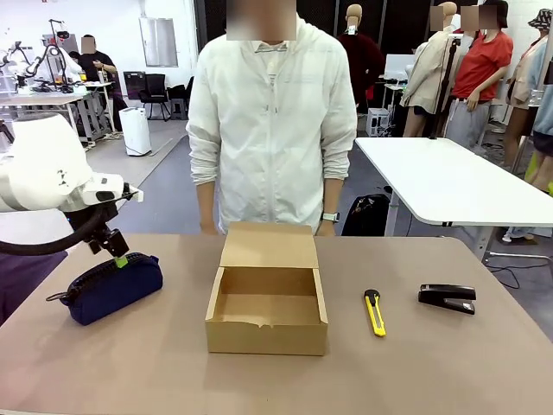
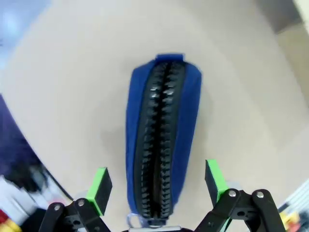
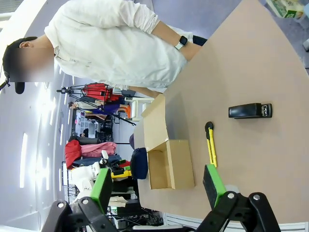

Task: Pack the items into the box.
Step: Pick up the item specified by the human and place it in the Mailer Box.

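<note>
Left of the box [image 1: 266,298], the left gripper [image 2: 157,179] hangs spread astride the pouch [image 2: 161,140], pads [image 2: 100,186] off it; the stapler [image 1: 447,297] lies right of the box.

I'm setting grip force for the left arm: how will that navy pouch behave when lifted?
The pouch looks like soft fabric with rounded, bulging sides, so it will probably squash between the pads of the left gripper and sag at its ends. The woven cloth seems unlikely to slip. Its zipper looks open, so contents, if any, could fall out.
</note>
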Available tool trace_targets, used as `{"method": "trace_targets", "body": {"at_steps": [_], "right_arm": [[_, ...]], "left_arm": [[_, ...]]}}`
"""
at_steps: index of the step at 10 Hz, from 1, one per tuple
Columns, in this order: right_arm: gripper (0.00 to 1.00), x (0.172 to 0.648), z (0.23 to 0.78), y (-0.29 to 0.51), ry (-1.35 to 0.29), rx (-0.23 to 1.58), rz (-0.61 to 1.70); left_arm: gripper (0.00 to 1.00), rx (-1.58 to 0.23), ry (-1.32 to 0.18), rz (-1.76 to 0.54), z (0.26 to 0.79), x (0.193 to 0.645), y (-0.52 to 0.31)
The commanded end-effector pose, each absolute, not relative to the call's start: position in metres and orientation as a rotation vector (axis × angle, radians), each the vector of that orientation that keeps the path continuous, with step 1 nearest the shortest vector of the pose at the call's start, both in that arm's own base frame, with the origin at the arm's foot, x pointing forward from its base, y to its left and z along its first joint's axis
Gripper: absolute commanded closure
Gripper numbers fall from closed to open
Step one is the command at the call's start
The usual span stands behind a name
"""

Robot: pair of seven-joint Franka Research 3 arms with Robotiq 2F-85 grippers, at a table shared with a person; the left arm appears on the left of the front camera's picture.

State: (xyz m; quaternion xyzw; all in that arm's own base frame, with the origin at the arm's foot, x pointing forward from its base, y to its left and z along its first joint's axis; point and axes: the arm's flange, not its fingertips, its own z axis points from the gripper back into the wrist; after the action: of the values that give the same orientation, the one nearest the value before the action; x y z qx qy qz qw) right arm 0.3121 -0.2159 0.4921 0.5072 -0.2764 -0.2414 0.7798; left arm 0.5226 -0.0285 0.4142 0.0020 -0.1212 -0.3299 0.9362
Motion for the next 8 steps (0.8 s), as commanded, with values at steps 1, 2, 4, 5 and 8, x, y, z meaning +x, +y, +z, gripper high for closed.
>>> {"method": "trace_targets", "body": {"at_steps": [1, 2, 4, 5, 8], "right_arm": [[0.0, 0.312, 0.494, -0.218, -0.604, 1.093, -0.504], [0.0, 0.312, 0.494, -0.218, -0.604, 1.093, -0.504], [0.0, 0.312, 0.494, -0.218, -0.604, 1.093, -0.504], [0.0, 0.312, 0.494, -0.218, -0.604, 1.093, -0.504], [0.0, 0.312, 0.494, -0.218, -0.604, 1.093, -0.504]], "left_arm": [[0.0, -0.052, -0.268, -0.958, 0.405, 0.508, -0.02], [0.0, -0.021, -0.241, -0.963, 0.403, 0.507, -0.022], [0.0, 0.001, -0.254, -0.929, 0.409, 0.514, -0.035], [0.0, 0.001, -0.254, -0.929, 0.409, 0.514, -0.035], [0.0, 0.039, -0.242, -0.933, 0.395, 0.521, -0.03]]}}
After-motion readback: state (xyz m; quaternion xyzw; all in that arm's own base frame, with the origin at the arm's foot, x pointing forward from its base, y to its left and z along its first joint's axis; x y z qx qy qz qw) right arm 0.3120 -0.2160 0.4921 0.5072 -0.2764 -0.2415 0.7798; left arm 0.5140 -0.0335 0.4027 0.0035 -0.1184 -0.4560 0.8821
